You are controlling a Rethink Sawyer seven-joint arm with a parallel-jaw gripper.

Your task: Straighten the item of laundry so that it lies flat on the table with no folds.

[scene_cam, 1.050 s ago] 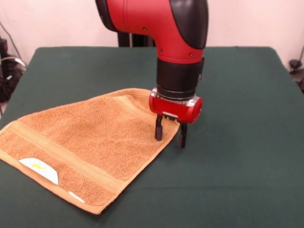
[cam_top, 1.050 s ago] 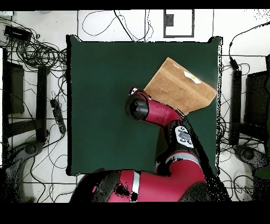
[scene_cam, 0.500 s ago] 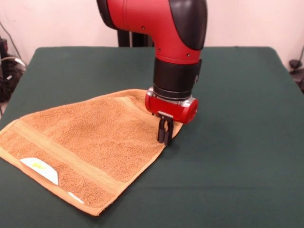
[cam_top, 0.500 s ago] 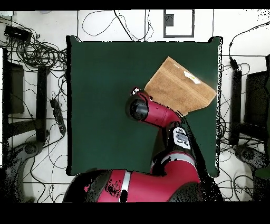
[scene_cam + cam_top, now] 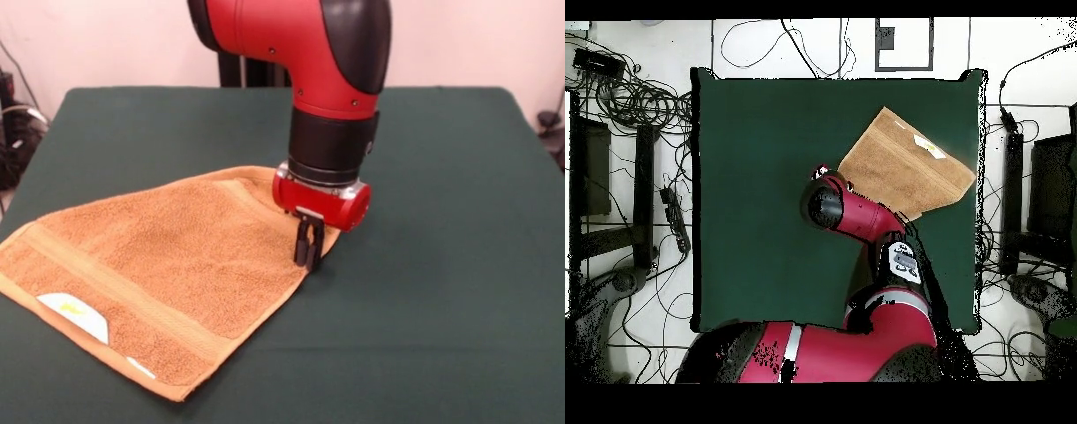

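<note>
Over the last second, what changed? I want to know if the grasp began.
The end effector closed from open onto the towel's right corner, shifting slightly left. The towel lies as before, one corner folded; label unmoved.

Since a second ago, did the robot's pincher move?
Yes. The gripper shut on the towel corner and shifted slightly left of where it stood on the table.

Your red and black arm (image 5: 300,53) comes down with its wrist slightly tilted, and the gripper (image 5: 307,252) hangs with both black fingers pressed together, tips down at the towel's (image 5: 150,265) right-hand corner edge in the front view.
</note>
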